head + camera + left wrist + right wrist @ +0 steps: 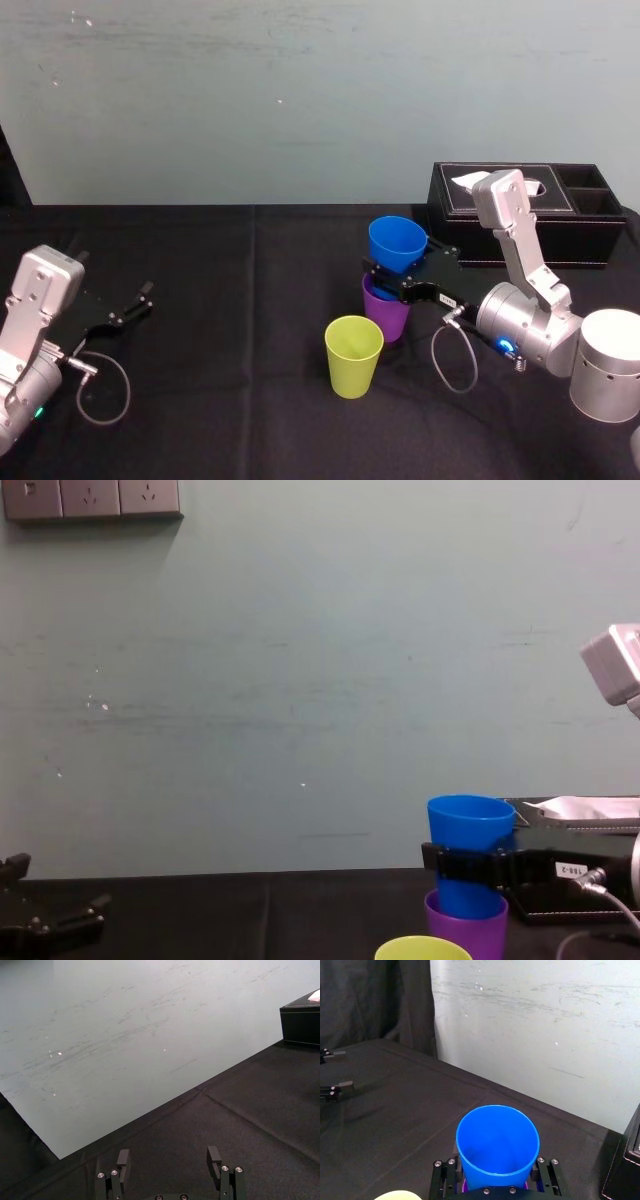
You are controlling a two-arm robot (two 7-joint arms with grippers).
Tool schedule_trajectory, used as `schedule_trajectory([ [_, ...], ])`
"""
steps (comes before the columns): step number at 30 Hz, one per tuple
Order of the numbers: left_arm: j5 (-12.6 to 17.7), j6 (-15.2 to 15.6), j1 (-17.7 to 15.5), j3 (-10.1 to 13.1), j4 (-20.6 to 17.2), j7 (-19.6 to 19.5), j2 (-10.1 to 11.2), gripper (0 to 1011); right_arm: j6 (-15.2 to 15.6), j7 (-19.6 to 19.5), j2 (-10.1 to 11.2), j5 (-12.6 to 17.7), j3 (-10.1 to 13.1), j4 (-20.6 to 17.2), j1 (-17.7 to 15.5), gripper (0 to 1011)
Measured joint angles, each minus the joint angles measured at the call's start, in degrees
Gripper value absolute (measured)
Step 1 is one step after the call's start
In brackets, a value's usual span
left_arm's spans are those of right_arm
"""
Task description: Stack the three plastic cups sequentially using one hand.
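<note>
At far left, the left gripper (135, 300) sits idle over the black table (220, 400), its jaws spread apart and empty. Near the centre, the yellow-green cup (354, 356) stands upright, alone. Just behind it to the right, the purple cup (385, 312) stands upright with the blue cup (396, 243) partly nested in its mouth. The right gripper (392, 275) clamps the blue cup across its sidewall. The cups look light, thin and probably slippery, so a gentle grip below the rim seems best. A black tissue box (520, 215) sits far right.
</note>
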Motion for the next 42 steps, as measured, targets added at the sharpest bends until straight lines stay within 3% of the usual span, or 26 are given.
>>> schedule_trajectory([
  [25, 0.00, 0.00, 0.00, 0.00, 0.00, 0.00, 0.00, 1000, -0.38, 0.34, -0.26, -0.15, -0.17, 1.31, 0.38, 731],
  [33, 0.00, 0.00, 0.00, 0.00, 0.00, 0.00, 0.00, 1000, -0.37, 0.30, -0.23, -0.16, -0.17, 1.27, 0.36, 950],
  [42, 0.00, 0.00, 0.00, 0.00, 0.00, 0.00, 0.00, 1000, -0.37, 0.27, -0.21, -0.19, -0.17, 1.21, 0.32, 1003],
])
